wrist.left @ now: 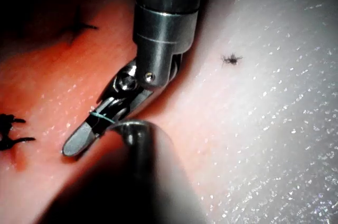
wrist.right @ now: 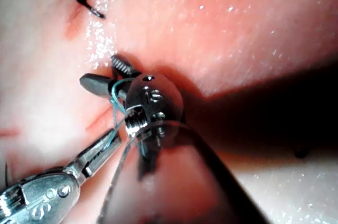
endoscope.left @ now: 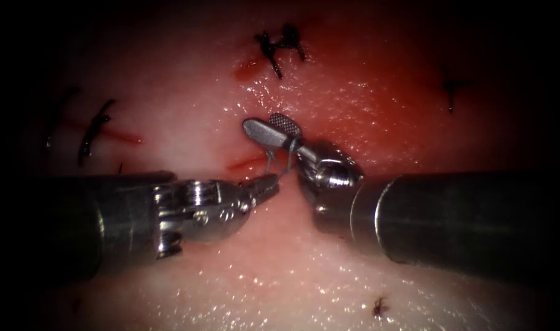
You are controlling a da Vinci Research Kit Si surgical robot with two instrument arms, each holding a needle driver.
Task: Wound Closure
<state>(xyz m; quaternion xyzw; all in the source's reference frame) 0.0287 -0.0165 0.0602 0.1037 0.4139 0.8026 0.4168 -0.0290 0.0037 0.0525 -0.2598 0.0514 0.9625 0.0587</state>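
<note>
1. My right tool [endoscope.left: 269, 127] has its jaws parted, thread [endoscope.left: 279, 156] wrapped round them; bare tissue [endoscope.left: 280, 276] lies around.
2. My left tool [endoscope.left: 269, 184] clenches the thin teal thread.

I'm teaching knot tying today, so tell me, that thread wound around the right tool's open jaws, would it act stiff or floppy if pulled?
Probably floppy: the thread curves closely around the right tool at the base of its open jaws. Likely light, since it spans to the left tool, whose shut jaws hold it, without visible sag. Possibly slippery, as the tissue glistens wet.
</note>
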